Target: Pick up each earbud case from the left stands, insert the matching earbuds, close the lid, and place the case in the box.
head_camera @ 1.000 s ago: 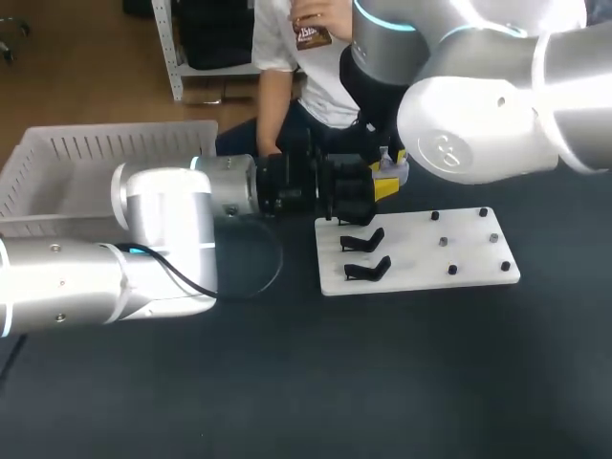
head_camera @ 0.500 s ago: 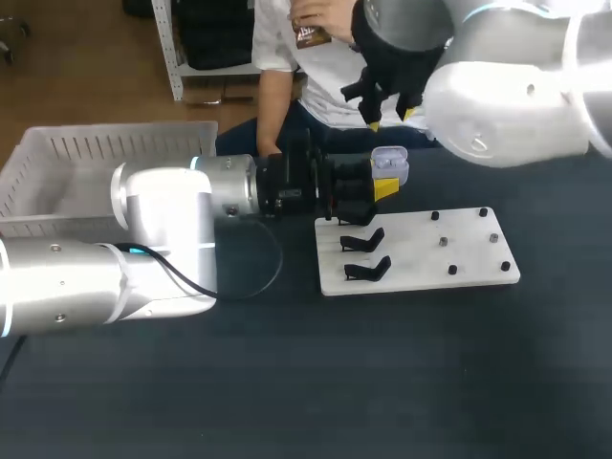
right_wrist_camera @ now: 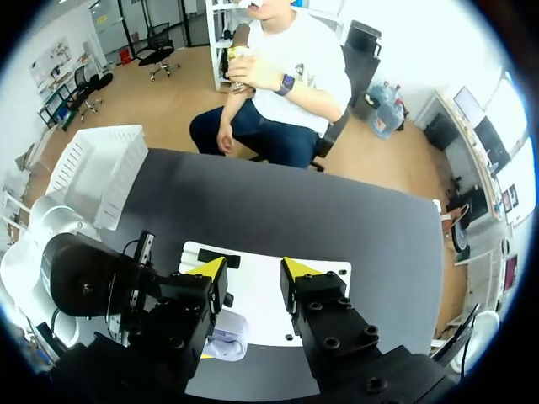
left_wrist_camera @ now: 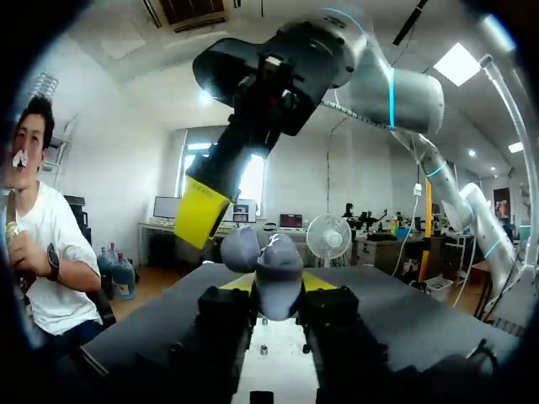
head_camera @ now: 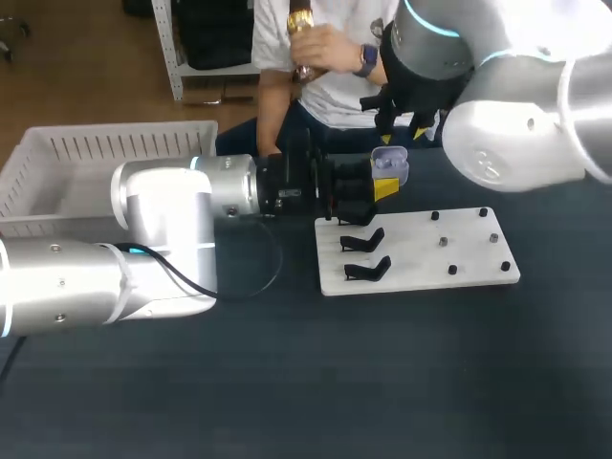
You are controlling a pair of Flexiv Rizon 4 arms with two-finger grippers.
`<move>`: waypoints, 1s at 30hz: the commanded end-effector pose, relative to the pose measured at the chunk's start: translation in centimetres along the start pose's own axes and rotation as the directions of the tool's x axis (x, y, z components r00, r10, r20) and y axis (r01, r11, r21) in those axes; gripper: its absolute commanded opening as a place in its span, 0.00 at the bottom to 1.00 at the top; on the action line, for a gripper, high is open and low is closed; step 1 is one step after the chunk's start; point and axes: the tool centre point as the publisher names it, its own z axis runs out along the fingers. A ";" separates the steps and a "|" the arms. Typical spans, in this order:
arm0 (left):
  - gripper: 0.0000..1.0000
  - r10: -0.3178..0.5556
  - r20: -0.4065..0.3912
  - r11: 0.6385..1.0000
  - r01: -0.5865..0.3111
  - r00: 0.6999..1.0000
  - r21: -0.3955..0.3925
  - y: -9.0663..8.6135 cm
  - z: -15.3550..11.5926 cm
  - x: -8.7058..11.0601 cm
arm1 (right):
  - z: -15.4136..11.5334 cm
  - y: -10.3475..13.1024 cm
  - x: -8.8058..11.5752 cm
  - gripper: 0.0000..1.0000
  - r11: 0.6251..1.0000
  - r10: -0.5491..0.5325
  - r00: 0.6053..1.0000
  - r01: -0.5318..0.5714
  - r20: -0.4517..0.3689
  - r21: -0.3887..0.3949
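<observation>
- Dark table (head_camera: 382, 382), bearing a white board toward its far right and a white box at its far left.
- Left arm (head_camera: 96, 277), silver and bulky, coming in from the left edge and lying level above the table, wrist pointing at the board.
- Right arm (head_camera: 516, 124), coming in from the upper right corner, wrist turned down over the board's far end.
- White slatted box (head_camera: 57, 163) at the far left corner, beyond the left arm, well apart from the board.
- White board (head_camera: 421, 258), flat on the table, with black stands on its left part and small dark pieces on its right part.
- Left gripper (head_camera: 384, 182) (left_wrist_camera: 278, 284) at the board's far left corner, clamped on the earbud case, one yellow tip on each side of it in the left wrist view.
- Right gripper (head_camera: 406, 129) (right_wrist_camera: 253, 269) above and just beyond the case, fingers partly open, nothing between them, not touching the case.
- Three black stands (head_camera: 363, 239), one nearer than the next, the nearer two bare, the farthest partly hidden by the left gripper's black body.
- Earbud case (head_camera: 389, 164) (left_wrist_camera: 274, 269) (right_wrist_camera: 226, 343), pale lavender-grey, held off the table above the board's far left corner; lid seemingly raised; in the right wrist view, under the right gripper, toward one finger's side.
- Small dark pieces (head_camera: 445, 241) scattered on the board's right part, too small to tell whether earbuds or pegs.
</observation>
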 end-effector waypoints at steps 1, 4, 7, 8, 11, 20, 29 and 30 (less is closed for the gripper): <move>0.00 0.004 0.004 1.000 -0.004 1.000 -0.007 -0.2 0.0 0.1 | 0.2 0.1 0.6 0.40 1.000 -0.001 1.000 0.001 -0.007 0.008; 0.00 0.004 0.004 1.000 -0.004 1.000 -0.007 -0.2 0.0 0.1 | -0.1 0.1 1.3 0.40 1.000 0.003 1.000 -0.003 -0.010 0.011; 0.00 0.004 0.004 1.000 -0.004 1.000 -0.007 -0.2 0.0 0.1 | -0.4 0.1 2.0 0.40 1.000 0.009 1.000 -0.009 -0.011 0.013; 0.00 0.004 0.004 1.000 -0.004 1.000 -0.007 -0.2 0.0 0.1 | -0.5 0.2 2.2 0.40 1.000 0.010 1.000 -0.010 -0.013 0.012; 0.00 0.004 0.004 1.000 -0.004 1.000 -0.007 -0.2 0.0 0.1 | -0.8 0.3 3.0 0.42 1.000 0.017 1.000 -0.016 -0.015 0.008; 0.00 0.004 0.004 1.000 -0.004 1.000 -0.007 -0.2 0.0 0.1 | -2.3 -0.1 3.5 0.45 0.998 0.062 0.998 -0.062 0.034 0.011; 0.00 0.014 0.006 1.000 -0.014 1.000 -0.015 0.0 -0.5 -0.3 | -7.3 -4.0 5.0 0.75 0.983 0.173 0.972 -0.181 0.156 0.033; 0.00 0.024 0.006 0.999 -0.024 1.000 -0.024 0.1 -1.0 -0.6 | -7.6 -4.4 5.4 0.93 0.982 0.179 0.971 -0.187 0.162 0.036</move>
